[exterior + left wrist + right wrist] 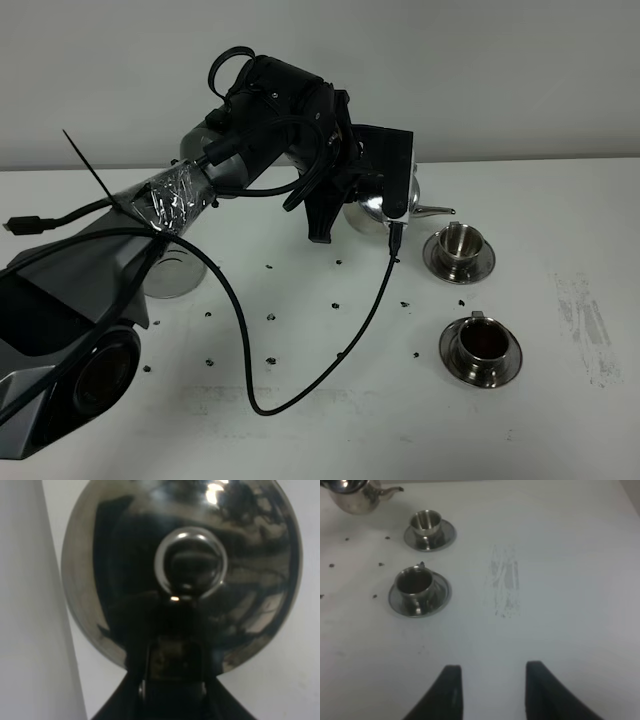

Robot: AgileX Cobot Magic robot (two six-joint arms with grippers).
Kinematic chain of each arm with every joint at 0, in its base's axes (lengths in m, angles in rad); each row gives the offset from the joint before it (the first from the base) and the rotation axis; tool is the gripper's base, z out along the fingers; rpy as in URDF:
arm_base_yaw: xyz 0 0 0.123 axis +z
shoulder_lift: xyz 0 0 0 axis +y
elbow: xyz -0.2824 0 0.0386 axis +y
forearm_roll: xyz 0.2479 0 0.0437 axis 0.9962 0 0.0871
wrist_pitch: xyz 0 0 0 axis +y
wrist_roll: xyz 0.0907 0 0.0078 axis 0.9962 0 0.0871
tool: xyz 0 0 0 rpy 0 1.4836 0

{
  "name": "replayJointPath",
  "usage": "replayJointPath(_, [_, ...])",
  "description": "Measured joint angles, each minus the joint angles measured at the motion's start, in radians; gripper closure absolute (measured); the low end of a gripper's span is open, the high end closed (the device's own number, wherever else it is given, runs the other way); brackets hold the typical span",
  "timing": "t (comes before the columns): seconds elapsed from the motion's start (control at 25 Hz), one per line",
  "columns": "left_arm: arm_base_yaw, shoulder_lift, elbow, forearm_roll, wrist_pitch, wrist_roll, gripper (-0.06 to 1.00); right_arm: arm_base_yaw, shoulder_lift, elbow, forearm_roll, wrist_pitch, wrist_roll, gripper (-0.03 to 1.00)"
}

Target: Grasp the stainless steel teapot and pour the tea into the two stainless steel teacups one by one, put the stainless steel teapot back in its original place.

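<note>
The stainless steel teapot (372, 208) is low over or on the table at the back centre, its spout (436, 211) pointing right toward the far teacup (459, 247). My left gripper (392, 196) is shut on its handle. The left wrist view looks down on the lid and knob (190, 562), with the gripper (172, 666) below. The near teacup (480, 345) holds reddish-brown tea (485, 340). The far cup's inside looks shiny. My right gripper (492, 690) is open and empty above bare table; its view shows both cups, far (426, 525) and near (415, 585), and the teapot (355, 497).
A black cable (300, 385) loops across the table in front of the left arm. Small dark specks (272, 317) dot the table. A grey smudge (585, 320) marks the right side. A shiny steel cylinder (178, 272) stands at the left behind the arm.
</note>
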Motion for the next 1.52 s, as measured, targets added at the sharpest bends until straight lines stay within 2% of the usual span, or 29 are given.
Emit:
replayJointPath(0.52, [-0.008,0.027,-0.001,0.045,-0.054,0.003,0.72,0.0,0.0,0.0,0.0,0.0,0.0,0.67])
replayJointPath(0.68, [-0.017,0.029,-0.001,0.095,-0.069,0.003,0.72,0.0,0.0,0.0,0.0,0.0,0.0,0.67])
replayJointPath(1.04, [-0.039,0.063,-0.001,0.125,-0.11,0.001,0.72,0.0,0.0,0.0,0.0,0.0,0.0,0.67])
replayJointPath(1.52, [-0.051,0.065,-0.001,0.208,-0.147,-0.003,0.72,0.0,0.0,0.0,0.0,0.0,0.0,0.67])
